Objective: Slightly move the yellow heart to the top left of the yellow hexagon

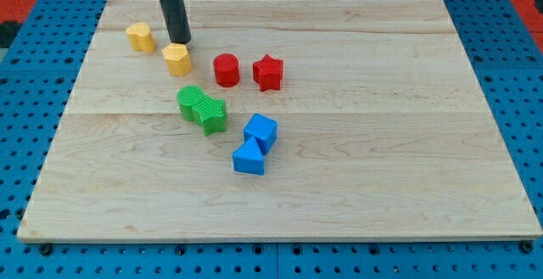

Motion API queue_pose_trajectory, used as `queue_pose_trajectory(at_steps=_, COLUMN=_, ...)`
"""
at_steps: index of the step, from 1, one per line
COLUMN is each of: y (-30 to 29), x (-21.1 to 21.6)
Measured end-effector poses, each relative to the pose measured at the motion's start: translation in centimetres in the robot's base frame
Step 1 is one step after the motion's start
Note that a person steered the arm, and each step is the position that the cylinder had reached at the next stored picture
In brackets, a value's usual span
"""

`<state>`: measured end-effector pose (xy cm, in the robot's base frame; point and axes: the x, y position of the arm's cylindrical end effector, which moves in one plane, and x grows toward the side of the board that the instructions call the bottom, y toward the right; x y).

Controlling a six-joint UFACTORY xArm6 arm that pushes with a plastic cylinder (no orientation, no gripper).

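The yellow heart lies near the board's top left. The yellow hexagon lies a little to its lower right. My tip stands just above the hexagon's top edge, to the right of the heart, with a small gap to the heart. The dark rod rises from there out of the view's top.
A red cylinder and a red star lie right of the hexagon. Two green blocks touch each other below it. A blue cube and a blue block sit lower right. The wooden board rests on a blue pegboard.
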<state>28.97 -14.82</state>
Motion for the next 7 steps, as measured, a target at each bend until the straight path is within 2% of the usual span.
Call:
queue_pose_trajectory(at_steps=1, y=-0.7, x=-2.7)
queue_pose_trajectory(at_steps=2, y=-3.8, x=-2.7)
queue_pose_trajectory(at_steps=4, y=3.7, x=0.4)
queue_pose_trajectory(at_steps=5, y=5.3, x=0.3)
queue_pose_trajectory(at_steps=6, y=5.2, x=0.3)
queue_pose_trajectory(at_steps=7, y=1.5, x=0.2)
